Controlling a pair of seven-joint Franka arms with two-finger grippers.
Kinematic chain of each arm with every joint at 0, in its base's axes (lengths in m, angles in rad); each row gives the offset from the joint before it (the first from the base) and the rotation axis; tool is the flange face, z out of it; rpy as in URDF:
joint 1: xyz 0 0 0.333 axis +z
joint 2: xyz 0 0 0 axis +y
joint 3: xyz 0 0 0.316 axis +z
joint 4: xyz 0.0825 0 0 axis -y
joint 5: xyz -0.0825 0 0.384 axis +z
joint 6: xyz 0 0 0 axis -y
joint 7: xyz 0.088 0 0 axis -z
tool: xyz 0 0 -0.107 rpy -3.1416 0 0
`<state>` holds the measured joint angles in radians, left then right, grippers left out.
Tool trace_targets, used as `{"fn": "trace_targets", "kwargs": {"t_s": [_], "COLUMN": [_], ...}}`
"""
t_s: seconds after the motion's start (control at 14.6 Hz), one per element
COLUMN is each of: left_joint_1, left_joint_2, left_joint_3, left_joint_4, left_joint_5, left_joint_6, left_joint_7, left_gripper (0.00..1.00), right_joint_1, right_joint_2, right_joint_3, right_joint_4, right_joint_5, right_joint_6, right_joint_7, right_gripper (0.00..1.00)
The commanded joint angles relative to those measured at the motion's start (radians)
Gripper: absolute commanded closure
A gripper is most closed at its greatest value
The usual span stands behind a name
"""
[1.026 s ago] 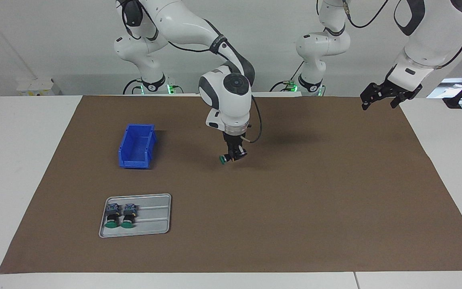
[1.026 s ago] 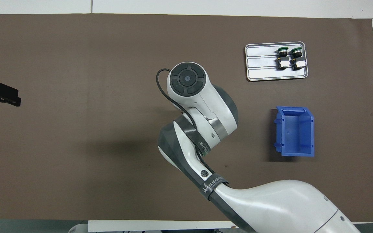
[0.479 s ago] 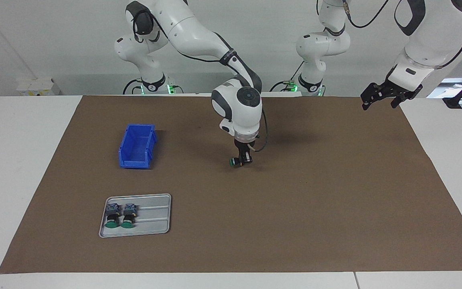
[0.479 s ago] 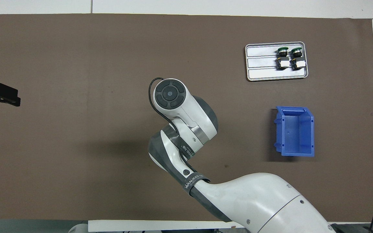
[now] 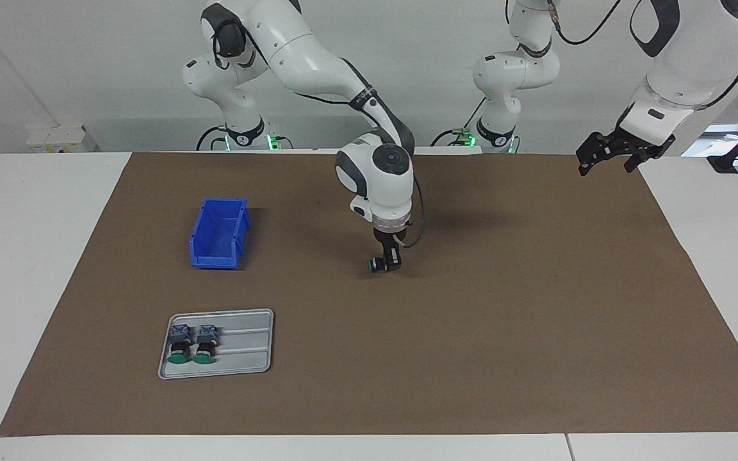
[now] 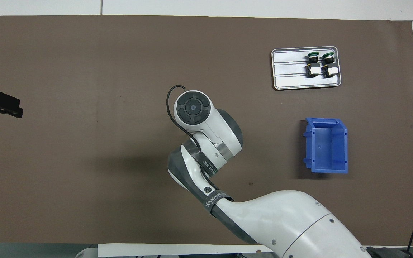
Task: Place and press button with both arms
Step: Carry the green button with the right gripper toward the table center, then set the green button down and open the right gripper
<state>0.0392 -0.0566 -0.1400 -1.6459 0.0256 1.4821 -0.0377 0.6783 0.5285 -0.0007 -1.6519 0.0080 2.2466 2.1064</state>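
Down very low on the right arm: the black right end effector (image 5: 387,262), just above the middle of the big brown paper mat (image 5: 471,320) on the white bench (image 5: 23,256). Right at its tip, the small push button with the round green cap (image 5: 373,264), tipped on its side, cap pointing toward the right arm's end of the bench. Touching the mat or almost there, hard to say which. Can't tell if the end effector is squeezing the button or letting go of it. Hidden under the arm in the overhead view.

Probably put in the middle so both arms can get to it, one to set it down and one to push.

Up high over the middle of the mat's edge at the left arm's end of the bench: the black left end effector (image 5: 606,157), wide open, holding nothing, waiting for its turn.

Well apart, toward the right arm's end: an empty blue plastic bin (image 5: 218,234), and farther from the robots a flat grey metal tray (image 5: 244,349). Lying on the tray side by side, two more green-capped buttons (image 5: 191,344), kept tidy there for later.
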Motion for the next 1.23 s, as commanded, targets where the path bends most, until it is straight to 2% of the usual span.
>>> {"fn": "trace_targets", "kwargs": {"t_s": [0.0, 0.21, 0.48, 0.82, 1.16], "left_joint_1": [0.005, 0.004, 0.004, -0.009, -0.012], "left_joint_2": [-0.031, -0.031, -0.032, -0.038, -0.058], "left_joint_3": [0.002, 0.002, 0.002, 0.000, -0.004], "left_joint_4": [-0.037, -0.037, -0.038, -0.051, -0.100], "left_joint_5": [0.007, 0.007, 0.007, 0.007, 0.007], "left_joint_6": [0.020, 0.018, 0.020, 0.026, 0.075], "left_joint_7": [0.004, -0.001, -0.011, -0.079, -0.085], "left_gripper": [0.00, 0.00, 0.00, 0.00, 0.00], "right_joint_1": [0.000, -0.023, -0.161, -0.327, -0.525], "right_joint_2": [-0.019, -0.030, -0.186, -0.339, -0.468], "right_joint_3": [0.004, 0.005, 0.001, -0.001, -0.001], "right_joint_4": [0.006, 0.119, 0.113, 0.110, 0.093], "right_joint_5": [0.009, -0.006, -0.003, -0.003, -0.003], "right_joint_6": [-0.008, -0.160, -0.324, -0.569, -0.741], "right_joint_7": [0.004, -0.029, -0.314, -0.768, -1.214], "right_gripper": [0.11, 0.02, 0.02, 0.02, 0.02]}}
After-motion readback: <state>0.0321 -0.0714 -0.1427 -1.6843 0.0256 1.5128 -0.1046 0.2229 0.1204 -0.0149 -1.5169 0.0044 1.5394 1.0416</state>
